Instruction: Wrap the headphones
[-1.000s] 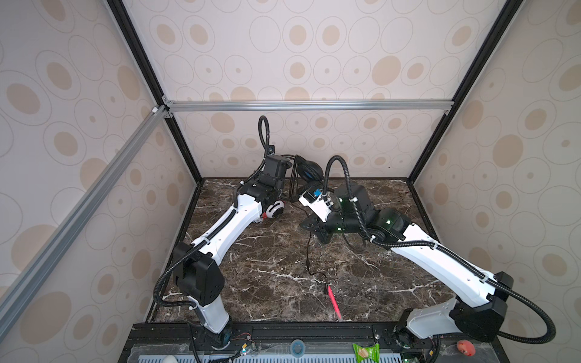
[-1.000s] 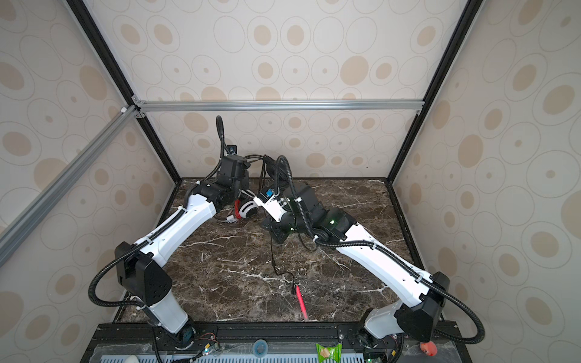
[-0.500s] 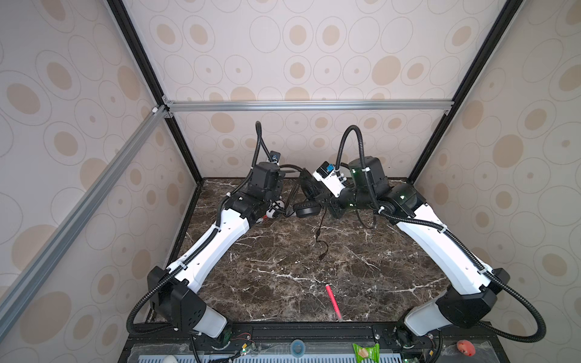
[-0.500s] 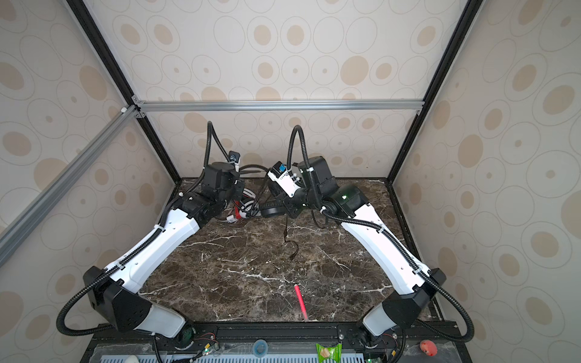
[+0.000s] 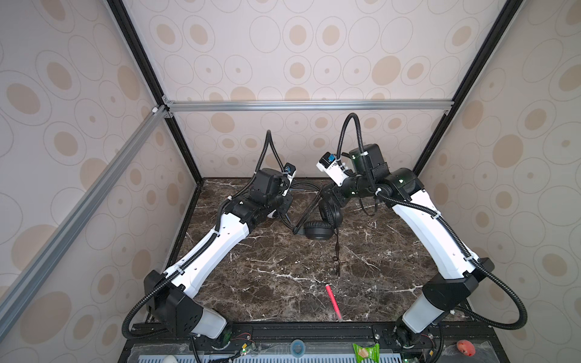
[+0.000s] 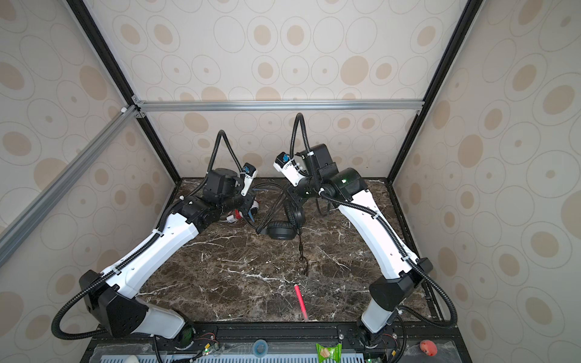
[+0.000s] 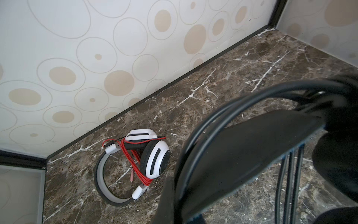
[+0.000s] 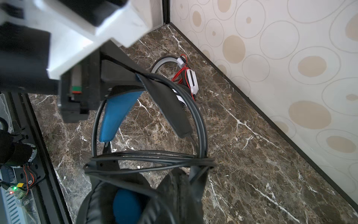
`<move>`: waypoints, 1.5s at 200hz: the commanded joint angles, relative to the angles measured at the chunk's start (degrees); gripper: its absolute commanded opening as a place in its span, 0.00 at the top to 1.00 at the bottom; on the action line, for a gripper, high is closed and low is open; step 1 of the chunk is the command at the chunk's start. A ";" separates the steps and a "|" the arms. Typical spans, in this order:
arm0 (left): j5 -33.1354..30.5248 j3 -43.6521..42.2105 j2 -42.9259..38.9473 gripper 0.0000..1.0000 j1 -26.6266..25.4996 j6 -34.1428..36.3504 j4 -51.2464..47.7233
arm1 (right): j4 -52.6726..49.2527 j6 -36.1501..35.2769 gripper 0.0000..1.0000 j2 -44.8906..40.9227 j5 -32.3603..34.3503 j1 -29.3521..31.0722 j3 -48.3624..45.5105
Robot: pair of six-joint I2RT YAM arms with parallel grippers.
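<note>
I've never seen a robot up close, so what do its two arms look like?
The left arm and right arm have white shells between black joints. A ribbed black hose runs along each. Each wrist carries a small white-and-blue block.

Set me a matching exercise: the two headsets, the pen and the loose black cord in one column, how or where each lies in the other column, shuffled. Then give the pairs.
Things
1. black headphones
2. white headphones
3. pen
4. black cord, loose end

Place or state
A. lies near the front edge of the table
B. lies in a back corner, red cord bundled on it
C. band raised off the table
D. trails from the middle toward the front

Pairs: 1-C, 2-B, 3-A, 4-D
</note>
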 commanded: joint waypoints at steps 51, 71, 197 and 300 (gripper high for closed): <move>4.34 0.23 -5.01 1.00 -3.24 1.94 -3.37 | 2.63 3.32 0.96 -0.08 -1.68 -7.92 1.49; 3.15 -1.16 -6.20 1.00 -3.32 1.66 -2.47 | 1.10 2.61 0.95 0.71 0.35 -8.02 3.02; -5.26 1.24 -2.74 1.00 -3.80 6.82 -7.66 | 3.93 -3.86 0.93 -6.11 1.10 -6.92 -3.93; 2.55 5.68 -3.04 1.00 -7.41 5.56 -9.22 | 10.05 1.88 0.93 -3.13 1.75 -8.73 -6.09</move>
